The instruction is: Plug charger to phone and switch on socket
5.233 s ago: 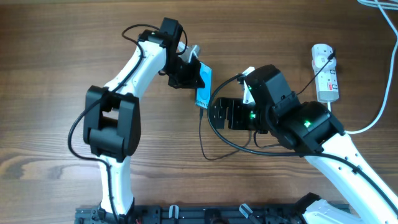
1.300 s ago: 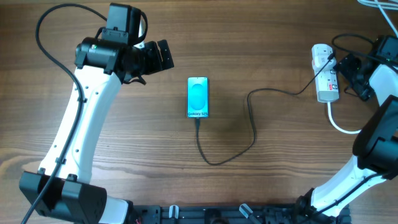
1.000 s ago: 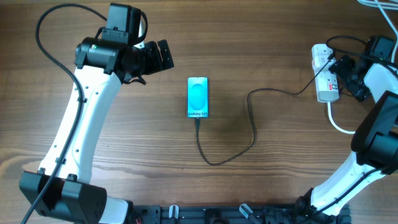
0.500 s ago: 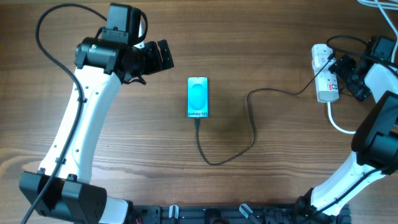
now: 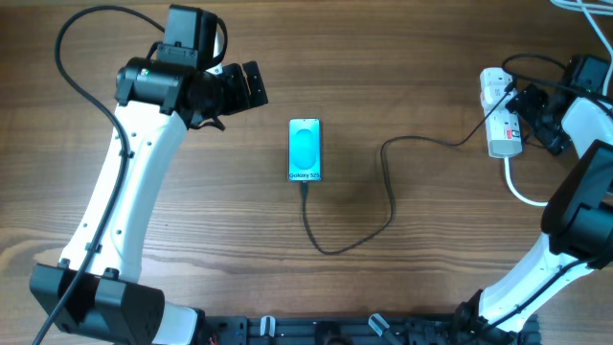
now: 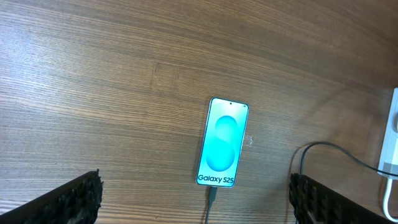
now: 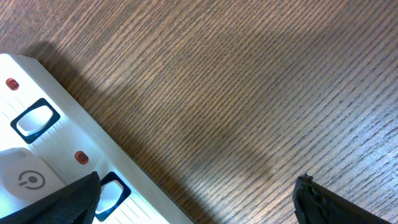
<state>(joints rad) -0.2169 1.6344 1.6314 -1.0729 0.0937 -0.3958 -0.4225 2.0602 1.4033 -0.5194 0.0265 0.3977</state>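
Observation:
The phone [image 5: 305,150] lies flat on the table with its cyan screen up, also seen in the left wrist view as the phone [image 6: 222,142]. The charger [image 5: 387,182], a thin black cable, loops from the phone's lower end to the socket [image 5: 502,120]; its connector tip [image 6: 211,195] sits in the phone's bottom edge. My left gripper [image 5: 243,86] hovers open to the upper left of the phone, its fingers [image 6: 62,202] wide apart. My right gripper [image 5: 530,113] stands open at the socket [image 7: 37,149], one finger [image 7: 65,202] over a rocker switch [image 7: 111,191].
A thick white cord [image 5: 522,192] curls from the socket's near end toward the right arm. More white cords [image 5: 586,17] run off the top right corner. A second switch [image 7: 36,118] and small red lamps [image 7: 81,157] show on the socket.
Some five seconds ago both grippers were at the phone; now it lies flat, plugged in, with the left arm withdrawn. Over the last second the right gripper edged left onto the socket, then stayed still.

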